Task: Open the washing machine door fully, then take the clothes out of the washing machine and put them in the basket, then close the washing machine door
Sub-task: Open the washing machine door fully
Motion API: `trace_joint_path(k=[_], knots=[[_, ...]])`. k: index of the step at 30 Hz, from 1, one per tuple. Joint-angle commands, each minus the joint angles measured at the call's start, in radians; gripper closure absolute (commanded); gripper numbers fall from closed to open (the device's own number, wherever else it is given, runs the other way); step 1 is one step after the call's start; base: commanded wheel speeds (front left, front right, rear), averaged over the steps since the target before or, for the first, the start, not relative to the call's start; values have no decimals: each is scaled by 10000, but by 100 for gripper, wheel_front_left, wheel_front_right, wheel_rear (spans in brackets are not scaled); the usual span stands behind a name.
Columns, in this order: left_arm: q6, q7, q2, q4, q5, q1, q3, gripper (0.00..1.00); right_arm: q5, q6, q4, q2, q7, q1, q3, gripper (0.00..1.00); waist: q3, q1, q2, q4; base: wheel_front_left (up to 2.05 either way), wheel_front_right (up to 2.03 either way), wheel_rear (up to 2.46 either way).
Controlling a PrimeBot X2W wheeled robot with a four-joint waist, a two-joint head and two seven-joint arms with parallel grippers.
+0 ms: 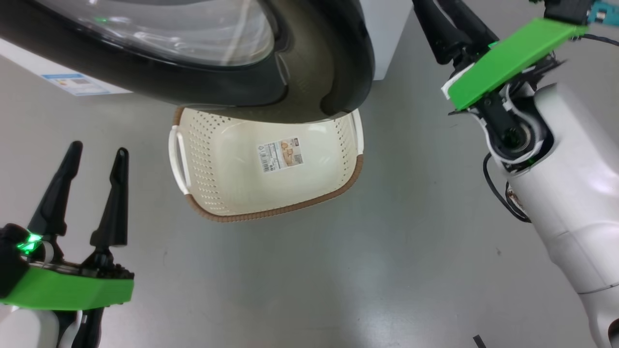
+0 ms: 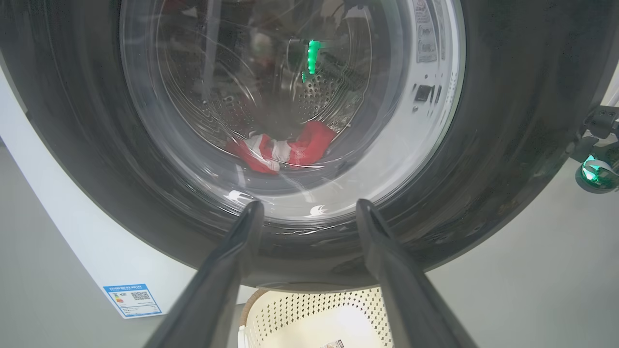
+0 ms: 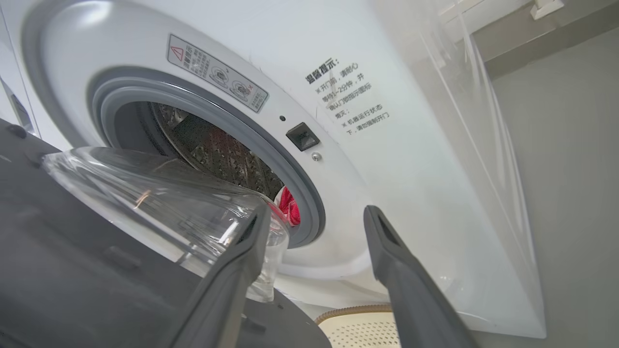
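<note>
The washing machine door (image 1: 203,92) stands partly open, its black rim and glass bowl hanging over the basket (image 1: 203,159) on the floor. Through the glass I see the red and white clothes (image 2: 285,147) lying low in the steel drum. A bit of the clothes (image 3: 289,208) also peeks out between the door's glass and the grey gasket of the washing machine (image 3: 387,145). My left gripper (image 1: 94,152) is open and empty, in front of the door's outer face (image 2: 508,145). My right gripper (image 3: 316,217) is open and empty at the door's free edge (image 3: 72,270).
The basket (image 2: 309,314) sits on grey floor right under the door. A blue label (image 1: 77,84) is stuck low on the machine's white front. My right forearm (image 1: 570,193) fills the right side of the head view. Open floor lies in front of the basket.
</note>
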Motion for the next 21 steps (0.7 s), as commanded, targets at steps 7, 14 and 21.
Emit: trace_joint_path(k=[7, 14, 21], knots=[[-50, -80, 293, -260, 148, 208, 637, 0, -3193, 79, 733, 326, -2450, 789, 419, 0, -61, 0, 0, -398, 0, 0, 0], [-50, -80, 286, -346, 176, 286, 870, 0, -7321, 79, -59, 1075, -2699, 1867, -1747, 0, -62, 0, 0, -616, 0, 0, 0], [-50, -80, 229, -375, 194, 252, 965, 0, -10334, 79, -2560, 1585, -2702, 3795, -3605, 0, -36, 0, 0, -604, 0, 0, 0]])
